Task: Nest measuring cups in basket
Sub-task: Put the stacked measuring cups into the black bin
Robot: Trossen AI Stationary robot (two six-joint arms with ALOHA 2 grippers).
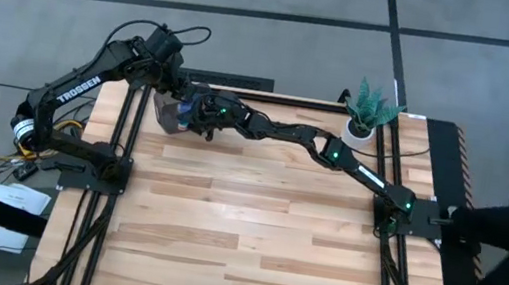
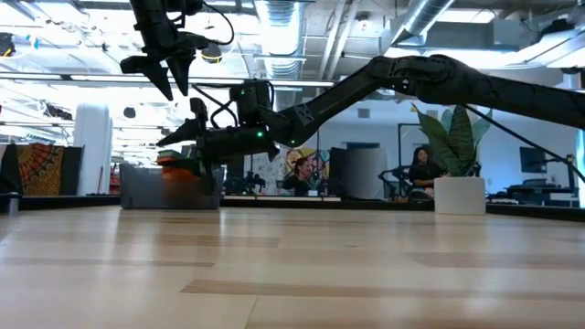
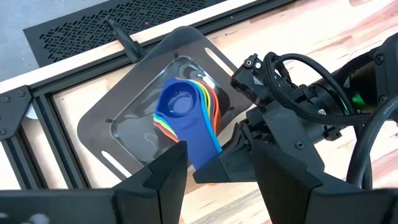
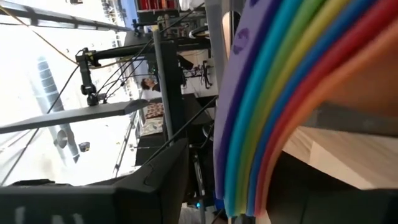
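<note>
Jaws of the right gripper (image 3: pixel 214 163) stand apart around the stacked handles of the measuring cups (image 3: pixel 186 115), nested inside the basket (image 3: pixel 134 102). Left gripper (image 3: pixel 217 186) hovers above, open, empty. Cups look light, stiff, slippery; the handles offer the best hold.

In the high view the basket (image 1: pixel 170 113) is mostly covered by the two arms, but the blue of the measuring cups (image 3: pixel 186 115) can be picked out there. In the left wrist view, the right pincer (image 3: pixel 233 155) hides the ends of the stacked handles. The right wrist view crops the handles, and the low view blurs the basket.
</note>
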